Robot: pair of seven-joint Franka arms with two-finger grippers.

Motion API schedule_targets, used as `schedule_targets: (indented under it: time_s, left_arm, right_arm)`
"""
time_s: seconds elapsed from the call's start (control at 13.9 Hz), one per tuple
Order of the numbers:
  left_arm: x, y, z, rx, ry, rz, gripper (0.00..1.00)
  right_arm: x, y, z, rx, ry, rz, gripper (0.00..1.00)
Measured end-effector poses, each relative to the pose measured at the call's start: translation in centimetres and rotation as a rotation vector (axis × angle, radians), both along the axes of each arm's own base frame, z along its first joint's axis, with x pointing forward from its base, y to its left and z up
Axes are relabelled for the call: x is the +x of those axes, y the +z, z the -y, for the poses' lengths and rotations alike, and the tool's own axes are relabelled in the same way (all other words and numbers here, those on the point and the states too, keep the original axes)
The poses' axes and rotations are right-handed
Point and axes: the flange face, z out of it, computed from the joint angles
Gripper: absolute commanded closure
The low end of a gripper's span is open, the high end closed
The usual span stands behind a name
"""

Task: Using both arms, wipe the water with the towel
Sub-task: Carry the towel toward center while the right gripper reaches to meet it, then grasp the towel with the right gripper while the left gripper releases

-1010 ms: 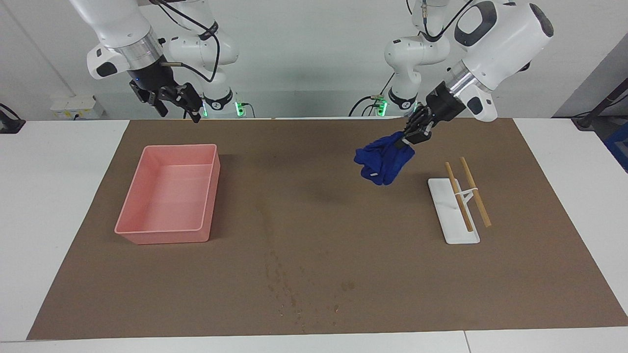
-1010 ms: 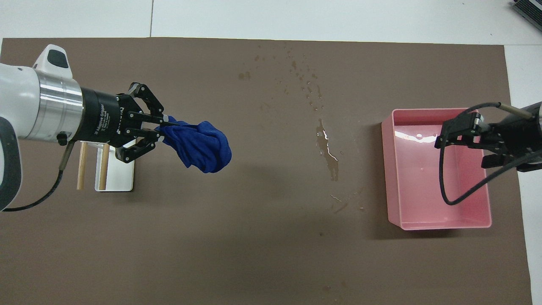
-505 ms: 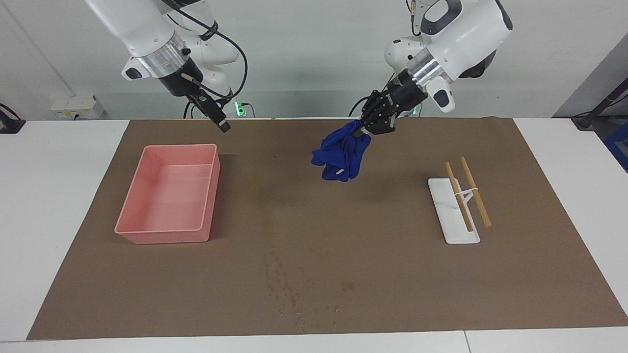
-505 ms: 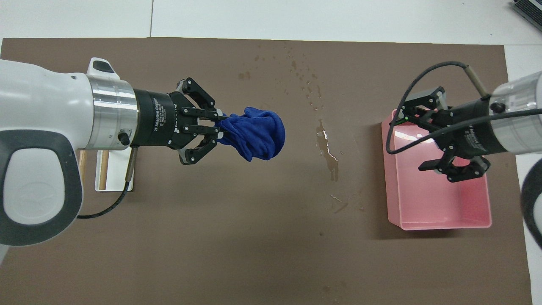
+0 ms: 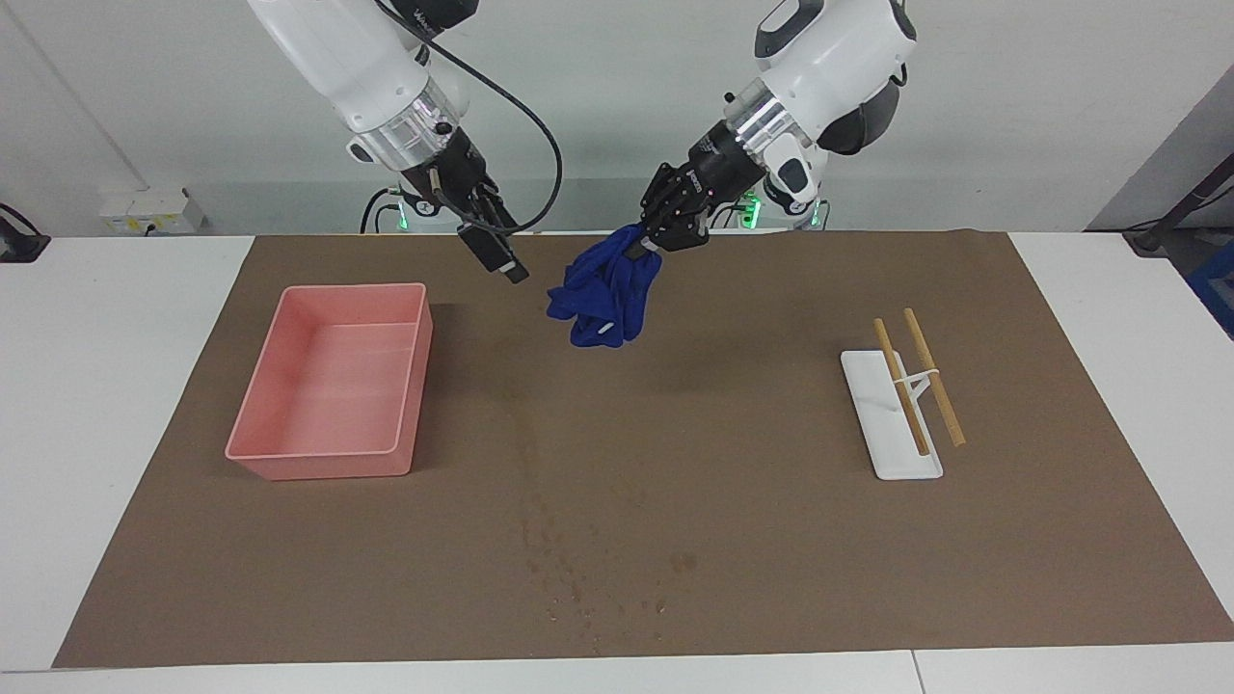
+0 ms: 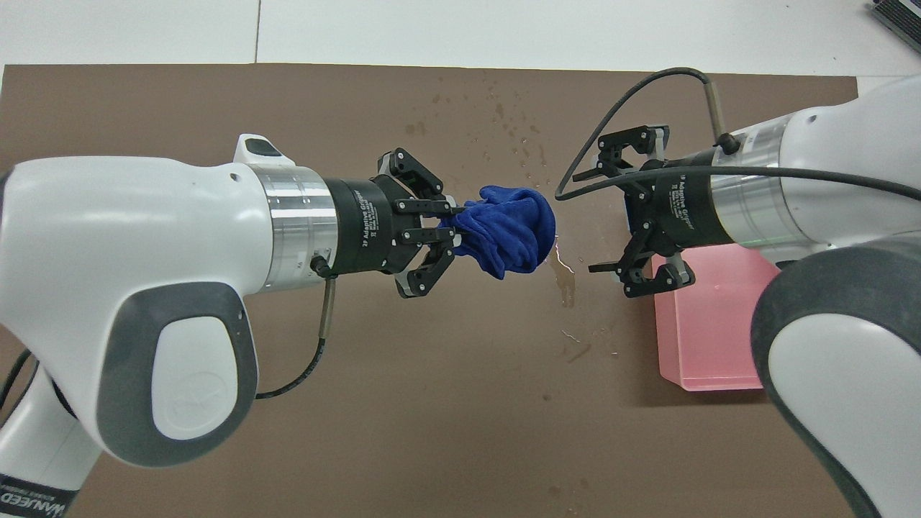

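A deep blue towel (image 5: 603, 294) (image 6: 512, 229) hangs bunched in the air over the middle of the brown mat (image 5: 771, 540). My left gripper (image 5: 644, 247) (image 6: 456, 221) is shut on the towel's upper end. Facing it, a short gap from the towel, my right gripper (image 5: 504, 263) (image 6: 596, 220) stands open and holds nothing. Water lies on the mat as a wet streak (image 6: 563, 272) under the towel and the right gripper. Small dark specks of water (image 5: 576, 583) (image 6: 514, 124) are scattered farther from the robots.
A pink tub (image 5: 333, 381) (image 6: 709, 334) sits toward the right arm's end of the mat, partly covered by the right arm in the overhead view. A white tray with two wooden sticks (image 5: 901, 410) lies toward the left arm's end.
The left arm has carried the towel from near the white tray to the mat's middle. The right gripper has swung from over the pink tub to face the towel, still open.
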Motion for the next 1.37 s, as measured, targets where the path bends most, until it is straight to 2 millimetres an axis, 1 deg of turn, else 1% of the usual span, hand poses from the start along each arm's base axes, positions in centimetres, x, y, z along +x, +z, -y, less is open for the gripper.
schedule_targets:
  time_s: [0.22, 0.29, 0.36, 0.43, 0.5, 0.58, 0.65, 0.72, 0.94, 1.01, 1.08, 1.23, 1.37]
  left_arm:
    - [-1.0, -0.1, 1.7, -0.011, 0.002, 0.007, 1.0]
    - [-1.3, 0.0, 2.1, -0.016, 0.005, 0.009, 1.0]
    - [-1.5, 0.1, 2.5, -0.021, 0.01, 0.011, 1.0]
    - [-1.6, 0.2, 2.7, -0.025, 0.014, 0.014, 1.0]
    - [-1.7, 0.3, 2.9, -0.029, 0.018, 0.019, 1.0]
    - [-1.8, 0.3, 3.1, -0.031, 0.019, 0.021, 1.0]
    - [-1.9, 0.3, 3.1, -0.031, 0.018, 0.021, 1.0]
    - [-1.9, 0.2, 3.2, -0.031, 0.018, 0.02, 1.0]
    - [-1.8, 0.2, 3.1, -0.031, 0.02, 0.02, 1.0]
    - [-1.8, 0.2, 3.1, -0.031, 0.021, 0.021, 0.94]
    - [-1.8, 0.3, 3.1, -0.032, 0.023, 0.023, 0.01]
    - [-1.7, 0.3, 2.9, -0.034, 0.027, 0.026, 0.0]
    - [-1.3, 0.3, 2.3, -0.023, 0.036, 0.035, 0.0]
  right_arm:
    - [1.2, -2.6, -1.8, 0.041, -0.042, -0.024, 0.0]
    - [1.2, -3.6, -2.6, 0.039, -0.046, -0.033, 0.01]
    - [1.1, -4.6, -3.3, 0.036, -0.045, -0.044, 0.03]
    - [0.8, -5.4, -3.8, 0.031, -0.04, -0.059, 0.11]
    - [0.5, -6.2, -4.2, 0.026, -0.033, -0.072, 0.3]
    - [0.1, -6.7, -4.9, 0.023, -0.02, -0.083, 0.51]
    - [-0.3, -6.9, -5.7, 0.027, -0.01, -0.088, 0.91]
    - [-0.4, -6.9, -6.1, 0.034, -0.006, -0.091, 1.0]
    - [-0.4, -6.7, -5.9, 0.036, -0.009, -0.088, 1.0]
    - [-0.4, -6.7, -5.8, 0.037, -0.01, -0.086, 1.0]
    - [-0.4, -6.6, -5.7, 0.037, -0.011, -0.084, 1.0]
    - [-0.2, -6.3, -5.4, 0.038, 0.002, -0.065, 1.0]
    - [0.1, -6.2, -4.9, 0.039, 0.023, -0.032, 1.0]
